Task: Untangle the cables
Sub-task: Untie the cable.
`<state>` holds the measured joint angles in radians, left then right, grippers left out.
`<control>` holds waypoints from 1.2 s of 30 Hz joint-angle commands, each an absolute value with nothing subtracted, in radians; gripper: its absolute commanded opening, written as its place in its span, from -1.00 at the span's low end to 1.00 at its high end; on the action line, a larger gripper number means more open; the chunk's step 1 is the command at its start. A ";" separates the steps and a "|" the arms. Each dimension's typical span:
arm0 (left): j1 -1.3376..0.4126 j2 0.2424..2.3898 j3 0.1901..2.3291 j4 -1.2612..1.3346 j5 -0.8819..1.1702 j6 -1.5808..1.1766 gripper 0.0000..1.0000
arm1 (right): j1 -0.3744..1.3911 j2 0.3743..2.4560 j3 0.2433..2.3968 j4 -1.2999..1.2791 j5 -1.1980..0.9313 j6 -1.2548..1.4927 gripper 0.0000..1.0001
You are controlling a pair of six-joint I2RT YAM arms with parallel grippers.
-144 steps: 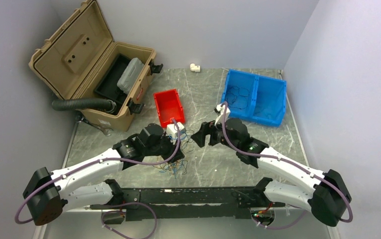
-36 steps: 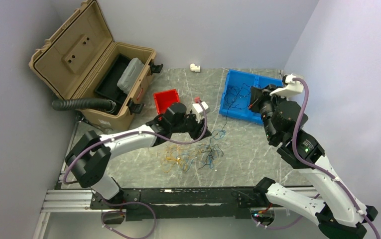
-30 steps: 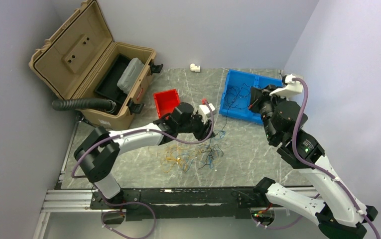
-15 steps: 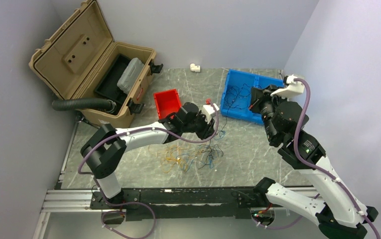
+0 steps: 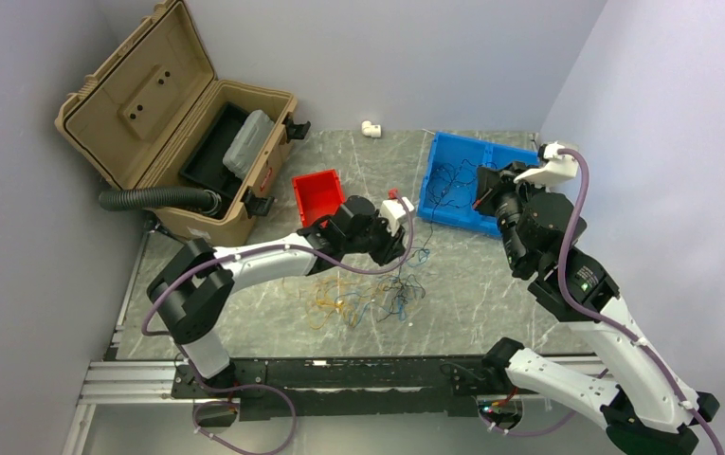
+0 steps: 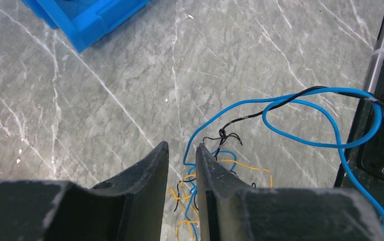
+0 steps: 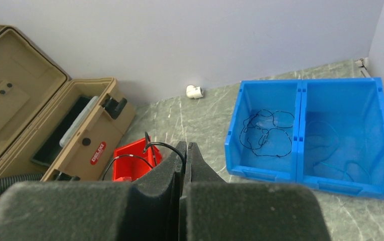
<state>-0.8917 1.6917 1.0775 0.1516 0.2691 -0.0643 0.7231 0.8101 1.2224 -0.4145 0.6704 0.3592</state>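
The cables (image 5: 368, 299), thin orange-yellow, blue and dark loops, lie tangled on the marble table in front of the arms. My left gripper (image 5: 399, 249) hangs over the tangle's far right edge. In the left wrist view its jaws (image 6: 182, 148) stand a narrow gap apart, open, with a blue cable (image 6: 300, 118) and yellow strands (image 6: 252, 168) on the table beneath the gap. My right gripper (image 5: 480, 190) is raised beside the blue bin (image 5: 529, 226). It is shut (image 7: 185, 144) on a dark cable (image 7: 129, 156) that arcs out to the left.
The blue bin's (image 7: 300, 85) left compartment holds a dark cable (image 7: 265, 130). A small red bin (image 5: 316, 185) stands left of the left wrist. An open tan case (image 5: 140, 104) with a black ribbed hose (image 5: 150, 198) fills the back left. A white fitting (image 5: 370, 127) lies by the back wall.
My left gripper slid right over the tangle's far edge, then eased slightly back. The right arm has risen with the dark cable.
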 commanded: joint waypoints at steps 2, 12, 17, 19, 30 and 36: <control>-0.895 1.658 1.093 0.167 0.245 -0.033 -0.38 | 0.722 0.808 1.245 -0.407 0.663 0.361 -1.00; -0.900 1.718 1.142 0.169 0.270 -0.040 -0.39 | 0.723 0.811 1.251 -0.407 0.667 0.356 -1.00; -0.916 1.754 1.155 0.187 0.285 -0.054 -0.39 | 0.721 0.815 1.253 -0.405 0.672 0.353 -1.00; -0.923 1.777 1.162 0.192 0.276 -0.058 -0.42 | 0.722 0.813 1.252 -0.403 0.673 0.353 -1.00; -0.906 1.787 1.145 0.240 0.256 -0.170 -1.00 | 0.722 0.816 1.233 -0.416 0.702 0.356 -1.00; -0.627 1.578 0.930 0.360 0.518 -0.393 -1.00 | 0.718 0.796 1.162 -0.549 0.855 0.432 -1.00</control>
<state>-0.8040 1.7405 1.0248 0.2546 0.3748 -0.2390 0.7231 0.8154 1.2106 -0.4397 0.7254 0.3691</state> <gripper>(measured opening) 0.016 0.010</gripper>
